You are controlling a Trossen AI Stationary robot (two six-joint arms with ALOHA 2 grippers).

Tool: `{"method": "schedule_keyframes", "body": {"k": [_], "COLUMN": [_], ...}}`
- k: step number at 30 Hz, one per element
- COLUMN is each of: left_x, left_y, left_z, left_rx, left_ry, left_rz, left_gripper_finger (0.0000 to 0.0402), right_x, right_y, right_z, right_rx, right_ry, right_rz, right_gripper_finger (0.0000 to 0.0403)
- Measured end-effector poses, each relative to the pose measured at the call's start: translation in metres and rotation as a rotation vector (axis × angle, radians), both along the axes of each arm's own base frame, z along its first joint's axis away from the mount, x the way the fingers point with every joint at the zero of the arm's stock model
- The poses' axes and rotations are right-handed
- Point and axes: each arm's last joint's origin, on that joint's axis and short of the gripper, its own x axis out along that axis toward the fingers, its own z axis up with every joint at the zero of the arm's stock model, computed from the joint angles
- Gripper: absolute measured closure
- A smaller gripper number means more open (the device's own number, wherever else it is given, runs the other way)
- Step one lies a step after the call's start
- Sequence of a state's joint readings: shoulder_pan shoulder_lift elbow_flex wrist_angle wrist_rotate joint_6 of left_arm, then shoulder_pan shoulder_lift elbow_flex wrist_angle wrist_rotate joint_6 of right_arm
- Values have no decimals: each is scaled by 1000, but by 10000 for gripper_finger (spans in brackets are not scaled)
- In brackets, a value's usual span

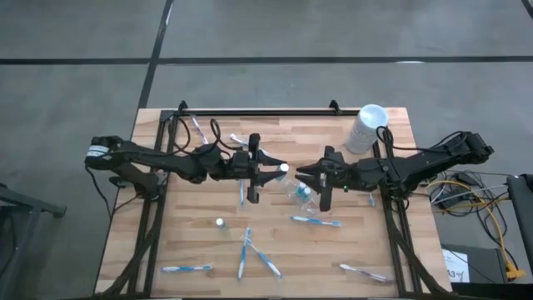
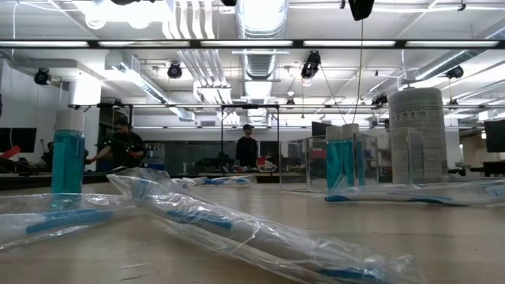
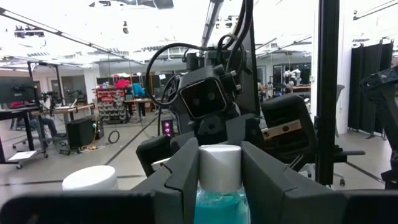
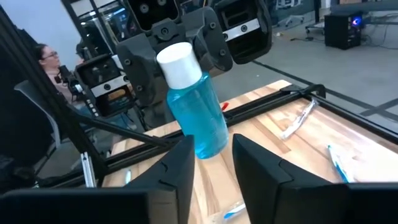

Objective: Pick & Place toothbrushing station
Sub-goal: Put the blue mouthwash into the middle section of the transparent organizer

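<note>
A small blue tube with a white cap [image 4: 194,109] hangs over the table's middle between my two arms, with my left gripper [image 1: 281,169] shut on it. In the left wrist view the tube [image 3: 219,186] fills the space between my left fingers. My right gripper [image 4: 211,165] faces it from the right and is open. Its fingers stop short of the tube's bottom end [image 4: 210,146], and a gap shows between them and it. A clear box stands on the table just below. Several wrapped toothbrushes [image 1: 315,221] and another small tube [image 1: 220,223] lie on the near half. My left gripper pinches the tube's upper end, at the white cap and the shoulder below it [image 3: 219,194], between its two fingers [image 3: 180,177]. The fingers come from the table's left, nearly level. The tube is lifted clear, cap up and tilted, its bottom leaning toward my right gripper.
A tall white cylinder [image 1: 366,127] stands at the far right, close behind my right arm. More toothbrushes [image 1: 198,129] lie near the far rail [image 1: 258,112]. In the low view, wrapped brushes [image 2: 237,229] lie in front and three tubes [image 2: 67,162] [image 2: 341,162] stand upright. People [image 2: 247,150] are beyond the table.
</note>
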State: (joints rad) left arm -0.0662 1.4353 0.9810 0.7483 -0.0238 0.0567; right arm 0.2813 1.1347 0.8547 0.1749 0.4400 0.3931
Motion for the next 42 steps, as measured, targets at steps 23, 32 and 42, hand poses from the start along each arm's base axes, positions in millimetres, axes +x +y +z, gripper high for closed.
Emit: {"method": "schedule_keyframes", "body": {"k": [23,32,42], "left_x": [0,0,0], "left_y": [0,1,5], "left_z": [5,14,12], "left_rx": [-9,-24,-12], "left_ry": [-16,-53,-45], "left_rz": [-7,28,178], "left_gripper_finger": [296,296,296], "right_x": [0,9,32], "right_y": [0,2,3], "right_z": [-1,-11,-28], "right_rx": [1,14,-104], "right_ry": [5,39,62], "right_rz": [-5,-13,-255], "right_gripper_finger": [147,138,155]}}
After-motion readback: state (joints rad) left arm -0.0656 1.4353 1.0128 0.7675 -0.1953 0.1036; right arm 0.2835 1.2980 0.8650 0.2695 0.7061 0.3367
